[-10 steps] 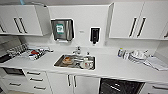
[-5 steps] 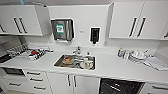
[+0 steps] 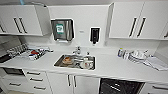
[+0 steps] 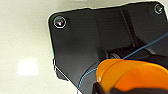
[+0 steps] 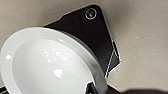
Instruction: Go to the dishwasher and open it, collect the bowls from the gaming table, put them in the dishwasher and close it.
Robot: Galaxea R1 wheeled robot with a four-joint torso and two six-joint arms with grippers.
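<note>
The head view faces a white kitchen counter (image 3: 117, 68) with a steel sink (image 3: 75, 62) at its centre holding dishes. The dishwasher (image 3: 120, 87) stands open at about five o'clock, its dark racked interior showing beneath the counter (white cabinets hang above). In the left wrist view an orange bowl (image 4: 132, 75) sits close against the camera; in the right wrist view, a white bowl (image 5: 50, 65). Whether either gripper's fingers are clamped on its bowl cannot be told.
</note>
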